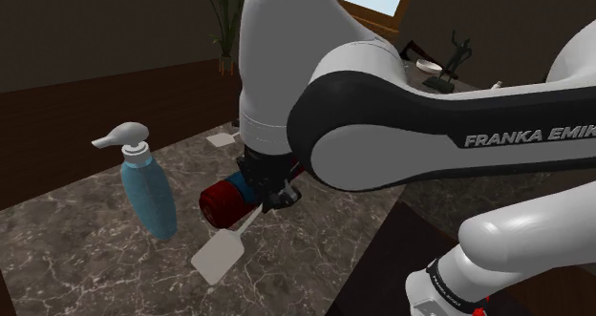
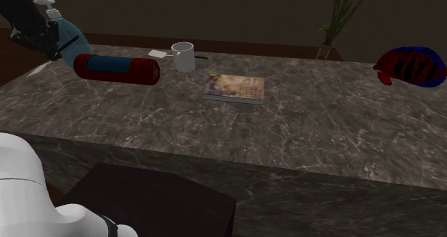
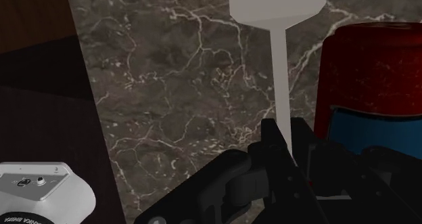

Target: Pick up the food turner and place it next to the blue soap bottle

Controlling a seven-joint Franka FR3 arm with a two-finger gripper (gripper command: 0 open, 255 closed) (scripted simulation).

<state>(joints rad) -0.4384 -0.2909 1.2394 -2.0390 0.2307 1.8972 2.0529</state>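
**Spotter:** Where's the food turner [image 3: 278, 60] right now?

**Operator:** I have it in the gripper [image 3: 287, 138]. The two black fingers are clamped on the thin white handle partway along, and the blade sticks out ahead of the hand. From the shoulder view the blade is in front of the red-and-blue cylinder [image 1: 224, 201], to the right of the blue soap bottle, close to both. I can't tell whether the blade is clear of the marble counter [image 1: 86, 266] or brushing it.

**Spotter:** So you're nearly there. What worries you?

**Operator:** Three things. First, I'm holding a slim handle partway along, so if the blade catches the marble on the way down, I think the turner could pivot in my grip. Second, the cylinder lies on its side right beside my fingers. If I nudge it as I open or pull back, it may roll away. Third, the bottle is tall and narrow, and swinging the blade or the hand into it could tip it over.

**Spotter:** And the counter edge?

**Operator:** It's not far from the blade, so I'd lower the turner gently rather than drop it.
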